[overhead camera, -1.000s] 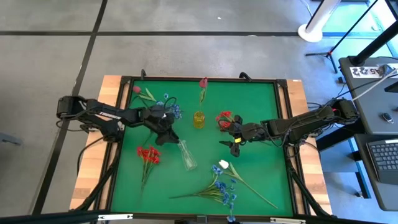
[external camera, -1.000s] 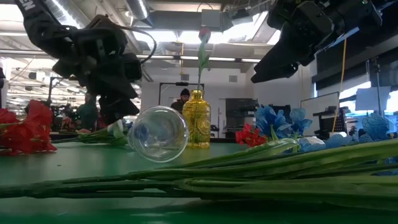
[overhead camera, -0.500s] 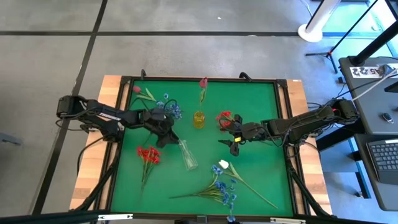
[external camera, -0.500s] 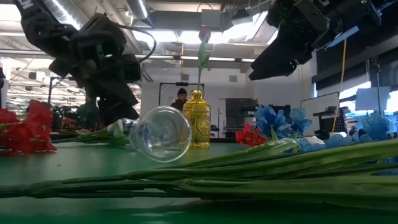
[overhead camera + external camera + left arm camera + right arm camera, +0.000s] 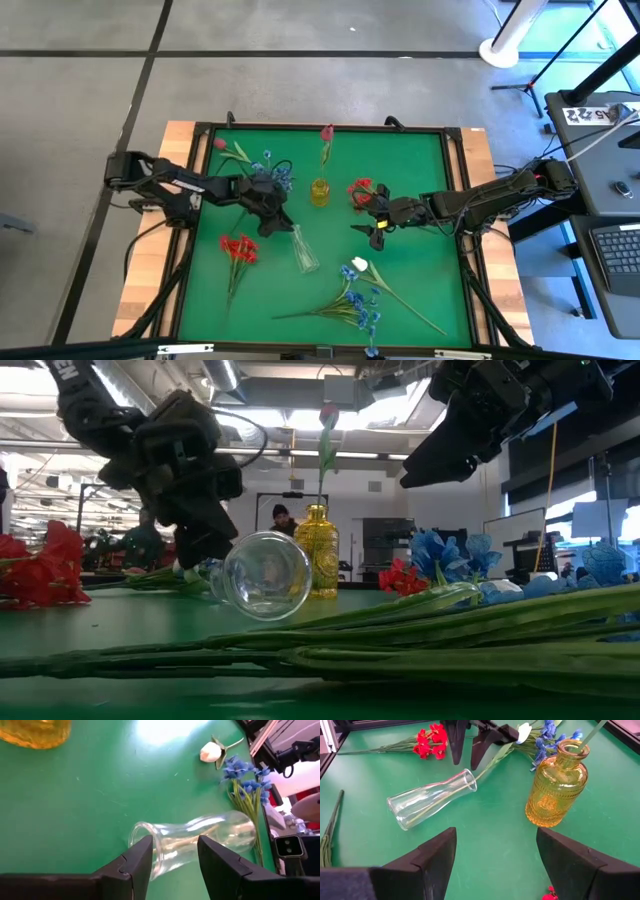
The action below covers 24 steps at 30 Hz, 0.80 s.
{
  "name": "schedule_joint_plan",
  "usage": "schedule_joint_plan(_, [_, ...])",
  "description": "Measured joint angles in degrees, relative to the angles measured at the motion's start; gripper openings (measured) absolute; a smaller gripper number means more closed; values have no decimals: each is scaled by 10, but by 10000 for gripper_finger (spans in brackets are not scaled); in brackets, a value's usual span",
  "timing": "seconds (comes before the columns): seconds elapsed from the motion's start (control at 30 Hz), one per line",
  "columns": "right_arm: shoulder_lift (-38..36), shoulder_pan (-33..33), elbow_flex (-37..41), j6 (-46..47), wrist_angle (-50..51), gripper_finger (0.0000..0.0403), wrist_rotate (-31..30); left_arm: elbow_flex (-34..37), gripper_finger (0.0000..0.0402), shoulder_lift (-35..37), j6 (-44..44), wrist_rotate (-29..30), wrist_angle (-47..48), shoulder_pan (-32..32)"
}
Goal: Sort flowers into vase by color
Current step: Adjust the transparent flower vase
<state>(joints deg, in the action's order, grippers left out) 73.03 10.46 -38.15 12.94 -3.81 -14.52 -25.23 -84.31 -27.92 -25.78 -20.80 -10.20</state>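
A clear glass vase (image 5: pixel 302 250) lies on its side on the green mat, its mouth toward my left gripper (image 5: pixel 280 218). That gripper is open and low, with both fingers above the vase's mouth end. An upright yellow vase (image 5: pixel 319 191) holds a pink bud (image 5: pixel 327 133) on a stem. My right gripper (image 5: pixel 374 229) hangs open above the mat, right of the yellow vase. Red flowers (image 5: pixel 238 248), a second red cluster (image 5: pixel 360 188), blue flowers (image 5: pixel 275 172) and a blue and white bunch (image 5: pixel 357 292) lie flat on the mat. My left gripper comes at the clear vase's neck (image 5: pixel 170 847) slanting down from the table's left and far side, with its fingers (image 5: pixel 137 865) spread along the vase's length, one at the mouth rim. The vase rests on its side on the mat. I cannot tell whether either finger touches the glass.
A raised black frame (image 5: pixel 200 130) runs around the green mat. Long green stems (image 5: pixel 400 640) lie across the near part of the mat. There is bare mat (image 5: pixel 410 170) at the far right. A person (image 5: pixel 283 513) stands in the room far behind the table.
My left gripper has moved toward the table's near edge and right, coming down over the clear vase's mouth end, and has stayed open. My right arm has kept still.
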Motion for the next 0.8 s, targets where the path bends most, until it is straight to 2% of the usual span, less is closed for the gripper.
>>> schedule_joint_plan(0.27, [0,0,0,0,4,273,0,-10,151,-62,-16,-27,-7,9])
schedule_joint_plan(0.53, [0,0,0,0,4,273,-2,-10,145,-67,-19,-20,-44,21])
schedule_joint_plan(0.67, [0,0,0,0,5,273,-5,-10,115,-67,-16,-18,-61,27])
schedule_joint_plan(0.8, [0,0,0,0,5,273,-5,-10,66,-67,-10,-18,-69,31])
